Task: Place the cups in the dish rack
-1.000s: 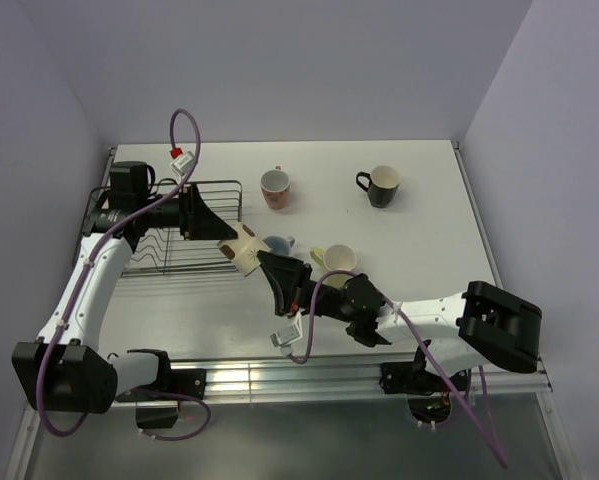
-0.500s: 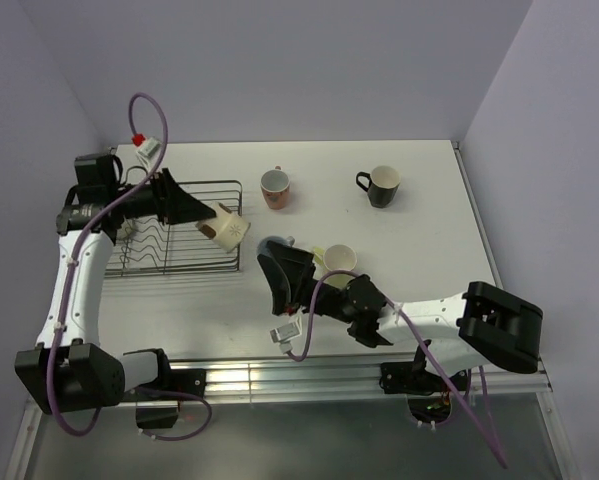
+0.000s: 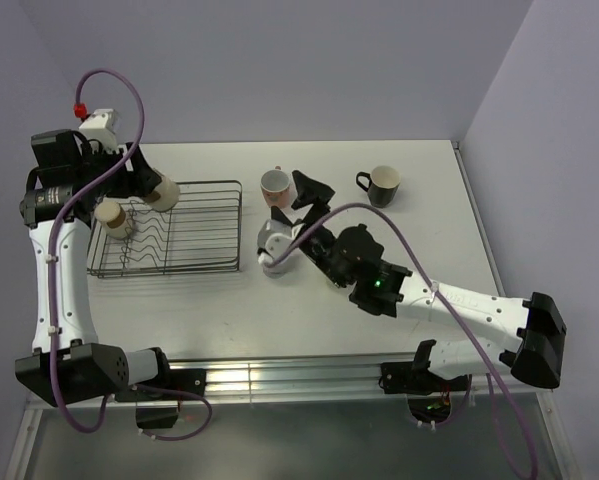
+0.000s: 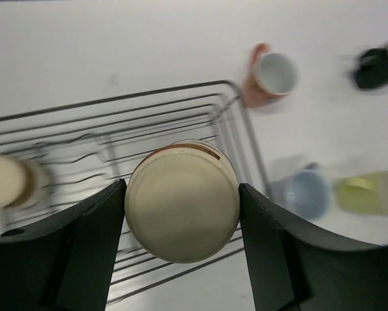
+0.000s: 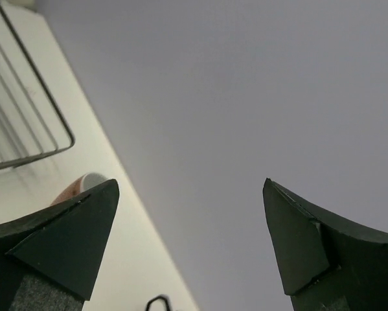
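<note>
- Left gripper (image 4: 182, 214) is clamping the brown cup (image 4: 182, 204) by its sides, one finger on each flank, cream base facing the wrist camera.
- The held cup is hanging over the dish rack (image 3: 194, 235), above its far left part; no contact with the wires is showing, so it reads as not yet set down.
- A second brown cup (image 3: 113, 217) is already sitting in the rack near its left edge. Judging one cup loaded and one on its way in.
- Four are remaining on the table to the right of the rack: the pink cup (image 3: 274, 186) just beyond the far right corner, the black mug (image 3: 383, 186) well apart at the far right, the light blue mug (image 4: 306, 194) near the rack's right side, and the pale yellow mug (image 4: 370, 193) just beside it.
- Right gripper (image 5: 190, 183) is standing with jaws wide apart and nothing between them, pointing up toward the back wall near the pink cup.
- Hard to make out: from above, the right arm is covering the yellow mug and crowding the blue one.
- The left wrist view is blurring the second brown cup and both mugs at its edges.
- The right wrist view is showing mostly wall, a rack corner and a sliver of the pink cup.
- Whether the loaded cup is sitting upright or tilted on the prongs, I cannot tell.
</note>
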Available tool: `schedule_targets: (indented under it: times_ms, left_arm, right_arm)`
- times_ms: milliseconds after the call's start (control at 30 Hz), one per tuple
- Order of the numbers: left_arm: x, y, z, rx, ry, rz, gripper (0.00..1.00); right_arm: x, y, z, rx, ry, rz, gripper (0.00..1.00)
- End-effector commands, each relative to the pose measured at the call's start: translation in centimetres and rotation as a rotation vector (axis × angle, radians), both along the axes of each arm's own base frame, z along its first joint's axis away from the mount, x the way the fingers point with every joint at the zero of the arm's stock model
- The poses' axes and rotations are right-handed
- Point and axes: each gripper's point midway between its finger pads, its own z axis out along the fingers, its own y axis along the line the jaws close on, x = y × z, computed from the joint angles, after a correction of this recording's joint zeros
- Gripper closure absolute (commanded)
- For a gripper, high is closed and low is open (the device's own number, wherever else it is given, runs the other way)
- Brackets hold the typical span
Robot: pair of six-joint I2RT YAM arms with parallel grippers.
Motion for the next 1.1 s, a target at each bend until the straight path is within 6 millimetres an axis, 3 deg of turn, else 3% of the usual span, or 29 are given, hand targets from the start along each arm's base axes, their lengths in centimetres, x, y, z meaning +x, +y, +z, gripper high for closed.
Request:
schedule_targets:
  times_ms: [0, 33, 267, 400, 733, 1067]
  left_arm:
    - [0.4, 6.5, -1.0, 0.287, 0.015, 0.238, 1.0]
    - [0.3, 8.0, -1.5, 0.337, 0.035, 0.299, 1.0]
    - [-0.7, 13.0, -2.7, 0.552, 0.023, 0.48, 1.0]
    - [-1.4, 14.6, -4.3, 0.638, 0.023, 0.51, 1.0]
    - [-2.7, 15.7, -7.5, 0.72, -0.008, 0.5, 1.0]
    - [-1.3, 16.3, -9.0, 0.729, -0.02, 0.491, 1.0]
  right_arm:
    - [1.8, -1.1, -5.8, -0.065, 0.331, -0.1, 0.0]
    - [2.1, -1.2, -6.1, -0.052, 0.369, -0.102, 0.0]
    - [4.3, -1.6, -7.8, -0.11, 0.531, -0.166, 0.0]
    - [5.6, -1.9, -8.0, -0.111, 0.589, -0.203, 0.0]
    - [6.4, -2.4, -8.4, -0.127, 0.63, -0.264, 0.0]
    - [6.3, -2.9, -8.9, -0.139, 0.645, -0.289, 0.0]
